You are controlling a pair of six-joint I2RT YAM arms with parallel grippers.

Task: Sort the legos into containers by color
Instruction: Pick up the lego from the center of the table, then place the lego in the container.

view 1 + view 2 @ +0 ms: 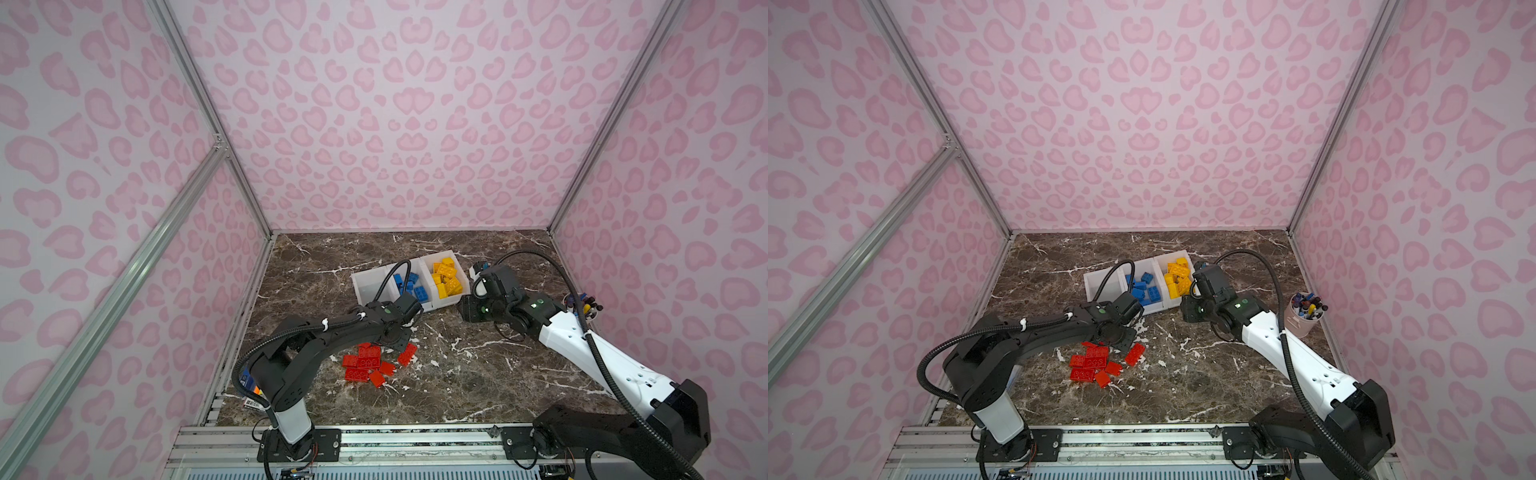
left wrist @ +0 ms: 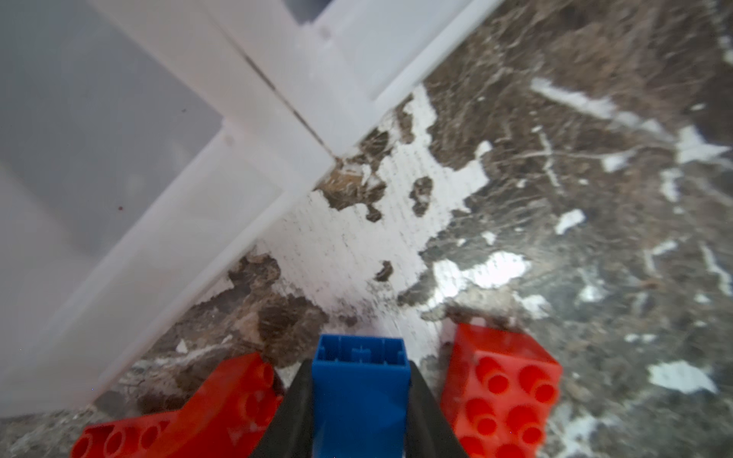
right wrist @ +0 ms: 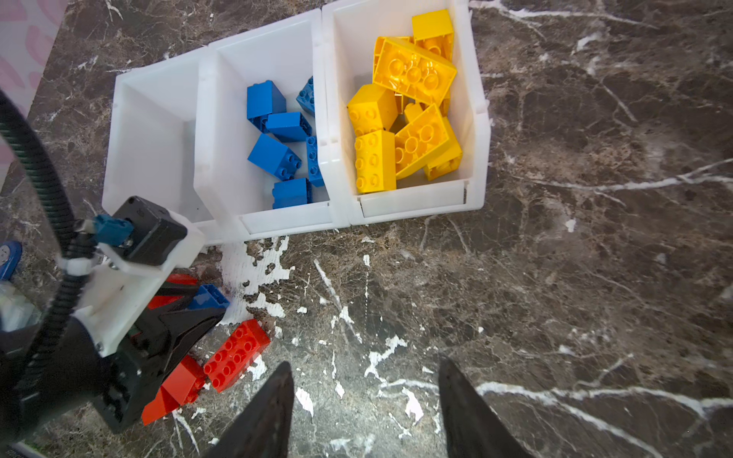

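Observation:
My left gripper [image 2: 360,366] is shut on a blue lego [image 2: 360,392], low over the table among the red legos [image 1: 365,365] and just in front of the containers. Two red legos [image 2: 507,392] flank its fingers. In the right wrist view the left gripper [image 3: 212,313] holds the same blue lego [image 3: 210,298]. The three joined white containers stand behind: the left one [image 3: 131,131] is empty, the middle one [image 3: 246,59] holds blue legos [image 3: 273,154], and the right one [image 3: 474,119] holds yellow legos [image 3: 412,75]. My right gripper [image 3: 367,368] hangs open and empty over bare table.
A pinkish cup of pens [image 1: 1304,316] stands by the right wall, beside the right arm. Pink patterned walls close in three sides. An aluminium rail [image 1: 374,440] runs along the front edge. A small coloured object [image 1: 249,380] lies under the left arm.

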